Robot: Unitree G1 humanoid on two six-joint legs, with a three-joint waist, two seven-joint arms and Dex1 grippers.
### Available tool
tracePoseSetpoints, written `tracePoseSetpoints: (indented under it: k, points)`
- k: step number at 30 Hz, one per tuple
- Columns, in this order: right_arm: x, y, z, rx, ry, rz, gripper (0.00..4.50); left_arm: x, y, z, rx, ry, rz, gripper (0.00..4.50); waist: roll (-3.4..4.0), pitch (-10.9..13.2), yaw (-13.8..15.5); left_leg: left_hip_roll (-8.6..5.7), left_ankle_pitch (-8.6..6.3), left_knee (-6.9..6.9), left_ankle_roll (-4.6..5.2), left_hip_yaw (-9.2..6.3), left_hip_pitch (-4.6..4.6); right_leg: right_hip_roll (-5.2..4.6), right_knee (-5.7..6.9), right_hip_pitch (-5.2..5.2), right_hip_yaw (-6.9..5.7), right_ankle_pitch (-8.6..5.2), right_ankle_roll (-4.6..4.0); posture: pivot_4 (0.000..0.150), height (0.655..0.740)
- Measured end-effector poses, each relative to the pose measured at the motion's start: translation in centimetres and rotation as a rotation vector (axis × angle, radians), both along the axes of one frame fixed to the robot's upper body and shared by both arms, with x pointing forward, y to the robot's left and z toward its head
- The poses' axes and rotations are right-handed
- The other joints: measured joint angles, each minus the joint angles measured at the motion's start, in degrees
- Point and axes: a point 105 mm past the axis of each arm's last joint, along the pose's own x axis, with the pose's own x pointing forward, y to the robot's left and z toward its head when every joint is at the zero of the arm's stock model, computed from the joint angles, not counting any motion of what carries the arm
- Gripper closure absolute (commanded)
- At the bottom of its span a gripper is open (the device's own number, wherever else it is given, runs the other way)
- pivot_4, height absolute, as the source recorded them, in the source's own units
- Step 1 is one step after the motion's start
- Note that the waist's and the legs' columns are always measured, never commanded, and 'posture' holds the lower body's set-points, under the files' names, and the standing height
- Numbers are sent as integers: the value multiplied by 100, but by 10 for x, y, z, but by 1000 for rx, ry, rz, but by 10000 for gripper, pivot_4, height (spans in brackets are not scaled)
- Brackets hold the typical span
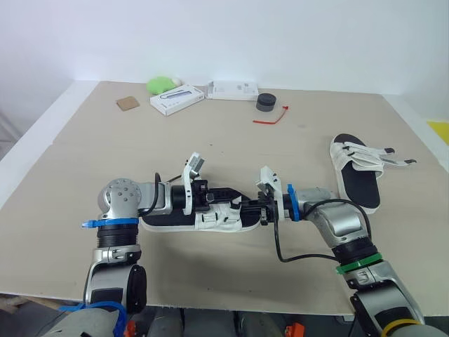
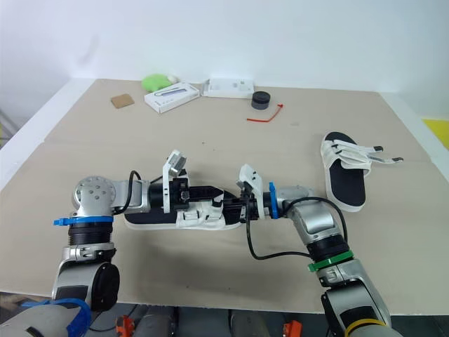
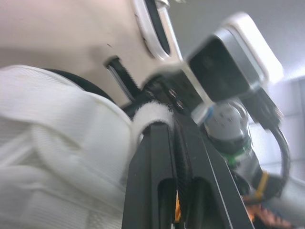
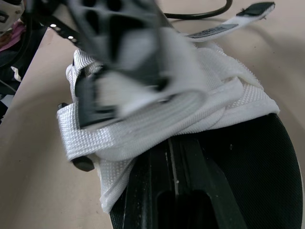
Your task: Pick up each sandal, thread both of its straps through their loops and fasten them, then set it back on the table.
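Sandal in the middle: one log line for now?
black-soled white-strapped sandal: between both grippers | left gripper: shut on white strap | right gripper: at straps | second sandal: straps loose

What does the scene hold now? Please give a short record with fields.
near sandal: between both tools, front of table
left tool: at its white straps
right tool: at same straps, opposite side
second sandal: robot's right, strap ends free
table back: white box, red tie

Near sandal (image 1: pixel 210 221) front-centre; far sandal (image 1: pixel 361 186) right, straps unfastened.
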Motion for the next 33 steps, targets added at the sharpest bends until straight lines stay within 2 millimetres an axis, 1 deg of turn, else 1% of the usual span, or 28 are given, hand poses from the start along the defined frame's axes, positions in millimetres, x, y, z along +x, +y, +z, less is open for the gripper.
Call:
tracePoseSetpoints:
  k: [4, 6, 8, 11, 18, 19, 20, 21, 22, 24, 25, 26, 27, 28, 30, 31, 32, 33]
  points:
    - [1, -1, -1, -6, 0, -4, 45000, 8, 6, -5, 38, 24, 80, 44470, -1, -1, -36, 0, -2, 0, -5, 3, 20, -2, -4, -3, 1, 5, -8, 1500, 7400]
    - [1, -1, -2, -7, 2, -6, 45000, 9, 7, -7, 60, 25, 104, 40093, -3, -3, -56, -1, -3, 0, -7, 5, 29, -5, -4, 1, 1, 6, -9, 1500, 7400]
    - [1, -1, -2, -8, 3, -7, 45000, 14, 13, -11, 112, 25, 153, 33617, -4, -5, -67, -1, -4, 0, -7, 6, 34, -6, -4, 1, 1, 10, -14, 1500, 7400]
    - [1, -2, -3, -13, 3, -10, 45000, 18, 17, -14, 146, 27, 196, 33617, -7, -9, -79, -1, -4, 0, -8, 6, 41, -6, -4, 0, 1, 16, -19, 1500, 7400]
    - [3, -4, -7, -27, 14, -20, 45000, 27, 17, -20, 250, 30, 273, 33617, -47, -68, -112, -10, -10, 0, -17, 5, 69, -21, -12, 2, 2, 18, -22, 1500, 7400]
    - [3, -5, -8, -29, 18, -23, 45000, 30, 19, -20, 262, 28, 297, 33617, -50, -73, -126, -11, -12, 1, -19, 4, 75, -24, -14, 0, 2, 18, -22, 1500, 7400]
    - [3, -6, -9, -33, 22, -26, 45000, 39, 26, -19, 291, 23, 365, 33617, -55, -76, -199, -13, -15, 15, -23, -1, 84, -39, -28, -15, -5, 18, -23, 1500, 7400]
    - [3, -6, -9, -34, 22, -26, 45000, 39, 27, -19, 293, 22, 370, 33617, -55, -76, -207, -13, -15, 17, -23, -2, 85, -42, -30, -17, -8, 18, -23, 1500, 7400]
    - [3, -7, -10, -36, 22, -28, 45000, 43, 30, -19, 301, 24, 402, 33617, -54, -76, -238, -16, -18, 19, -23, -4, 96, -67, -54, -21, -31, 18, -23, 1500, 7400]
    - [2, -7, -12, -43, 33, -24, 45000, 54, 39, -15, 300, 35, 485, 33617, -50, -75, -261, -18, -29, 19, -21, -26, 108, -136, -127, -30, -129, 19, -25, 1500, 7400]
    - [1, -8, -14, -46, 40, -24, 45000, 61, 45, -10, 274, 52, 540, 33617, -47, -71, -267, -27, -29, 19, -21, -47, 95, -189, -152, -27, -194, 21, -29, 1500, 7400]
    - [1, -9, -17, -50, 49, -27, 45000, 67, 48, -3, 207, 77, 584, 33617, -37, -52, -266, -45, -29, 20, -21, -71, 78, -247, -187, -52, -262, 25, -35, 1500, 7400]
    - [0, -10, -20, -53, 59, -30, 45000, 72, 50, 6, 137, 86, 609, 33617, -25, -18, -265, -68, -28, 17, -21, -98, 53, -283, -224, -77, -307, 30, -42, 1500, 7400]
    - [-1, -10, -21, -54, 65, -29, 45000, 73, 49, 14, 94, 86, 611, 33617, -29, -2, -252, -102, -27, 16, -19, -110, 30, -310, -227, -106, -312, 73, -24, 1500, 7400]
    - [-1, -9, -19, -50, 65, -17, 45000, 70, 43, 28, 3, 75, 561, 33617, -42, 18, -202, -140, -2, 18, -3, -102, 17, -322, -239, -112, -276, 263, 44, 1500, 7400]
    - [-1, -9, -18, -49, 62, -10, 45000, 67, 39, 40, -72, 58, 517, 33617, -66, 41, -176, -149, -3, 18, -4, -103, 13, -322, -238, -123, -269, 342, 65, 1500, 7400]
    - [-1, -8, -15, -48, 55, 0, 45000, 63, 34, 58, -164, 21, 462, 33617, -74, 52, -161, -145, -3, 11, -4, -106, -9, -318, -231, -181, -278, 367, 52, 1500, 7400]
    - [1, -7, -11, -51, 43, 15, 45000, 56, 29, 90, -293, -47, 385, 33617, -82, 65, -114, -138, -2, -5, -4, -114, -50, -313, -214, -212, -288, 378, 37, 1500, 7400]
